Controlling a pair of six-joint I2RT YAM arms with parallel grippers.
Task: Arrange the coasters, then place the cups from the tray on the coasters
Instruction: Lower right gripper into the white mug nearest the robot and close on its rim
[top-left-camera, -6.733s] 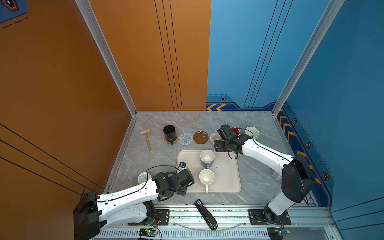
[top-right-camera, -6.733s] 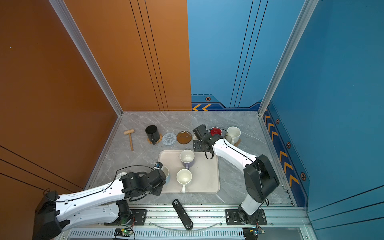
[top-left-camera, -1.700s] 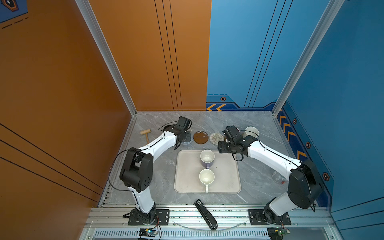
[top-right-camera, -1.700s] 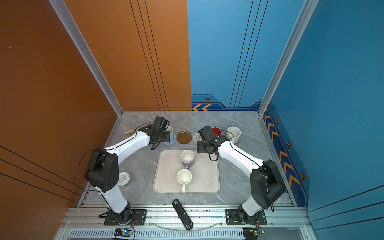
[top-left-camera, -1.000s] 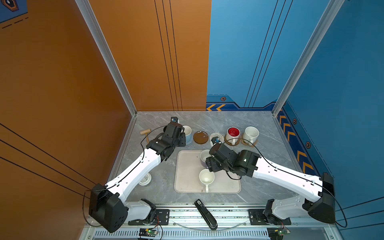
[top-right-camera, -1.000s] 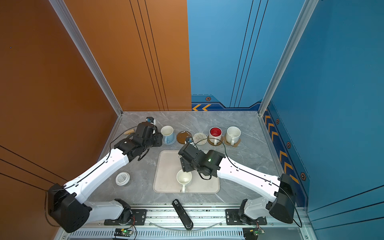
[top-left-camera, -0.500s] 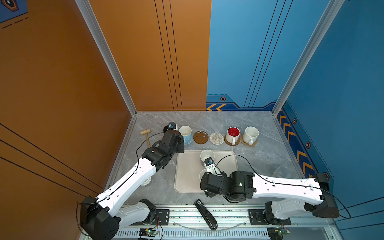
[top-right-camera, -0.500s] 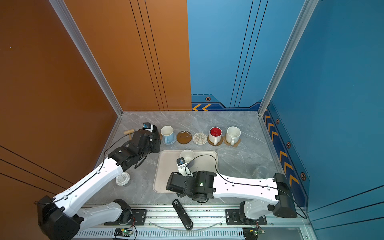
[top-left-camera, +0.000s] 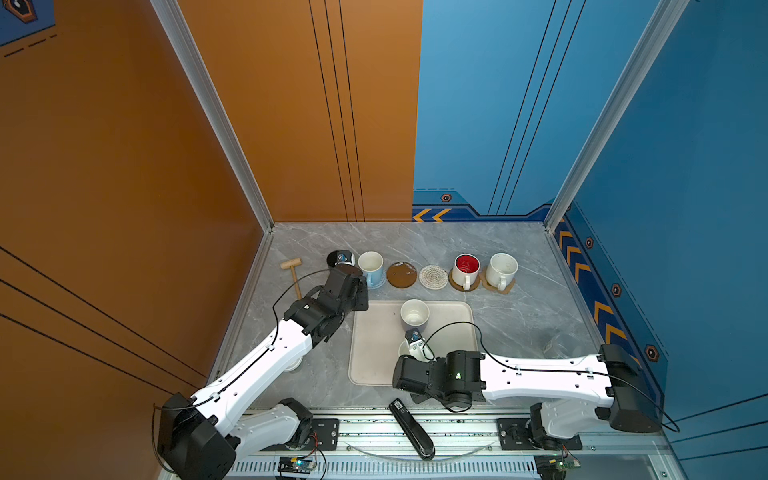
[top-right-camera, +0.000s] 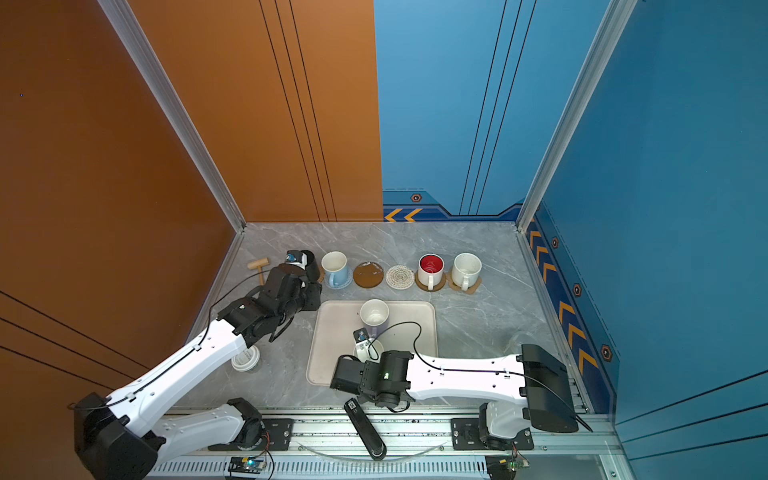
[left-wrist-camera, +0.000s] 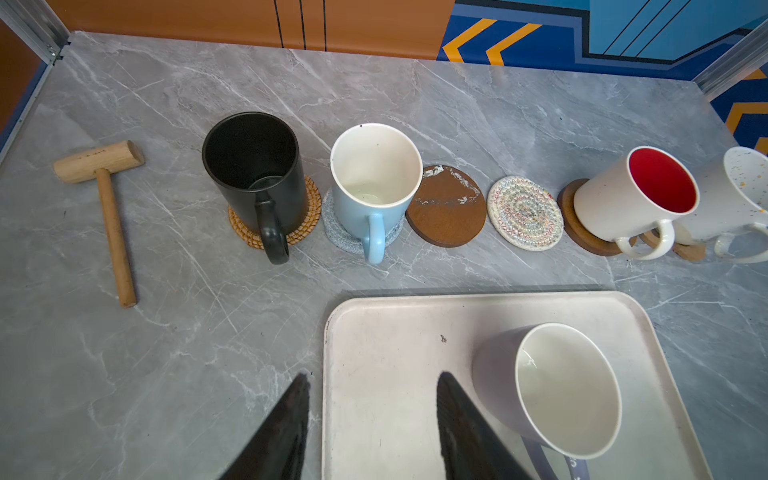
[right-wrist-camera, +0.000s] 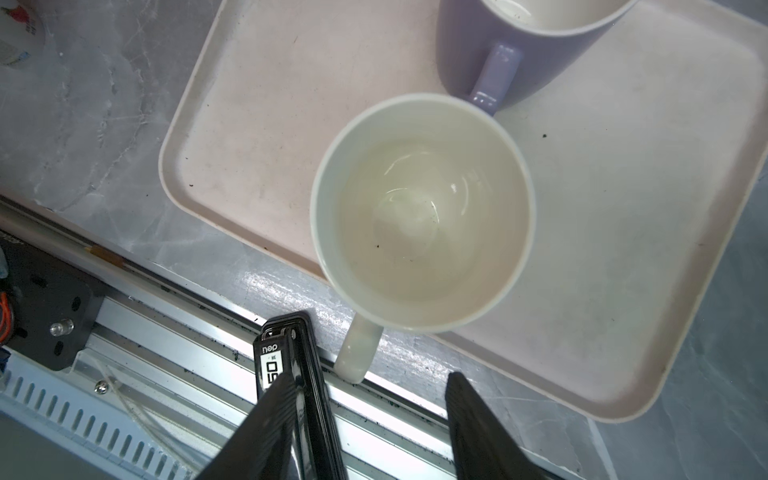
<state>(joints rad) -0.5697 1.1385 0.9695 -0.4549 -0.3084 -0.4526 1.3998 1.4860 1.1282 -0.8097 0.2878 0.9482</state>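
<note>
left wrist view: left gripper (left-wrist-camera: 374, 376) spread wide, nothing between the fingers, straddling the side rim of the tray (left-wrist-camera: 330, 353), one finger over bare tabletop, one over the tray floor. lavender mug (left-wrist-camera: 552, 395) upright just beside the inner finger. past the tray's back rim a strip of open marble, then the row: black mug (left-wrist-camera: 253, 174) on woven coaster (left-wrist-camera: 309, 216), light blue mug (left-wrist-camera: 374, 178) on grey round (left-wrist-camera: 336, 237), bare brown disc (left-wrist-camera: 446, 208), bare white round (left-wrist-camera: 525, 214), red-lined mug (left-wrist-camera: 615, 208) on second brown disc (left-wrist-camera: 575, 226), speckled mug (left-wrist-camera: 744, 187) on paw coaster (left-wrist-camera: 690, 251). wooden mallet (left-wrist-camera: 104, 199) apart from the black mug, toward the side wall.

right wrist view: right gripper (right-wrist-camera: 372, 380) spread, handle of the white mug (right-wrist-camera: 419, 216) in the gap, clear of both fingers. mug upright at the tray's front rim, handle out over the rail. lavender mug's handle close against its far lip; touching or not, cannot tell. black stapler (right-wrist-camera: 272, 361) on the rail, just beside one finger.

in both top views: tray's left half bare, open tabletop right of the tray up to a faint glass jar (top-left-camera: 555, 347), white lid (top-right-camera: 245, 359) beside the left arm.
</note>
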